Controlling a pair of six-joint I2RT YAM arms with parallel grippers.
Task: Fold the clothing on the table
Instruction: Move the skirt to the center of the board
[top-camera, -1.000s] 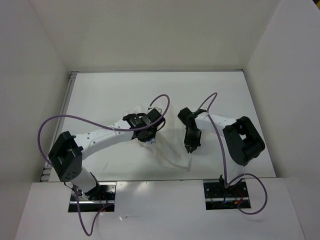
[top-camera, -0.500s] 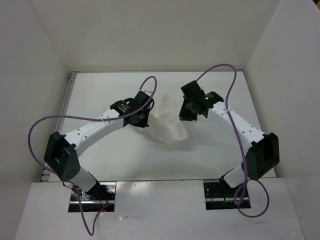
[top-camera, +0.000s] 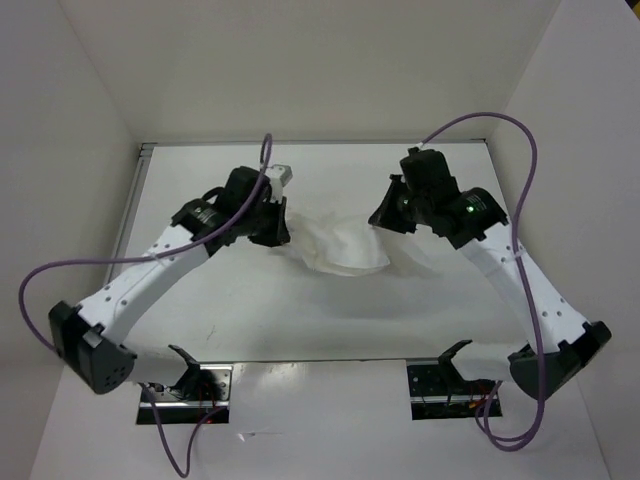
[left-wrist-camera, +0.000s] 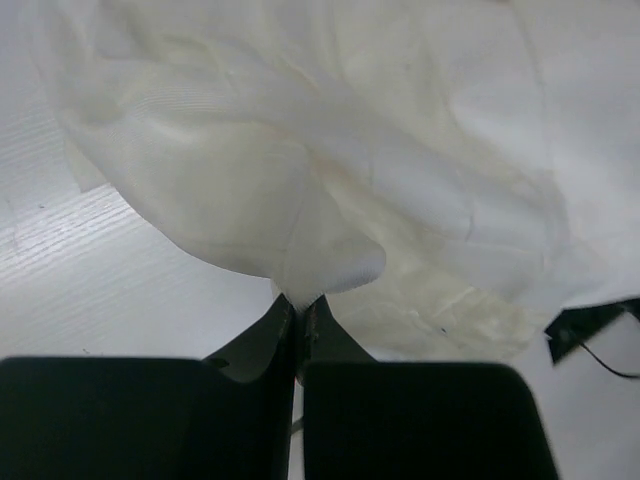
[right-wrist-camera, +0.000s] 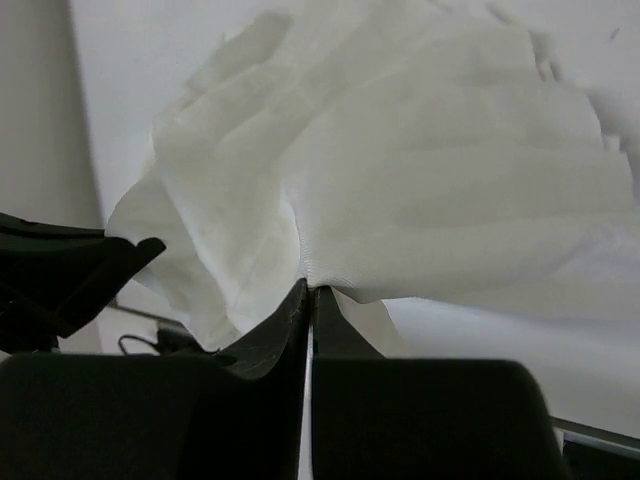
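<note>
Inside a white-walled enclosure, over a flat white table (top-camera: 250, 300) with a thin metal edge.

From the top view: clothing (top-camera: 340, 246) bunched near table centre, strung between both arms. Pinched at its 9 o'clock edge by left gripper (top-camera: 282, 234) and at its 2 o'clock edge by right gripper (top-camera: 381, 222). Raised at both held edges, middle sagging toward the table; contact there hard to judge from above. Purple cables (top-camera: 490, 115) looped off each arm. Small green light (top-camera: 467, 209) lit on the right arm.

From the left wrist view only: left gripper (left-wrist-camera: 298, 305) with fingertips pressed together on a rounded fold of clothing (left-wrist-camera: 330, 150), thin, translucent and crumpled. Edge of right gripper (left-wrist-camera: 590, 325) at 4 o'clock.

From the right wrist view only: right gripper (right-wrist-camera: 308, 295) clamped tight on the hem of clothing (right-wrist-camera: 440, 170), straight pleats fanning toward 1 o'clock. Part of left gripper (right-wrist-camera: 60, 270) at 9 o'clock, at the fabric's far corner.
</note>
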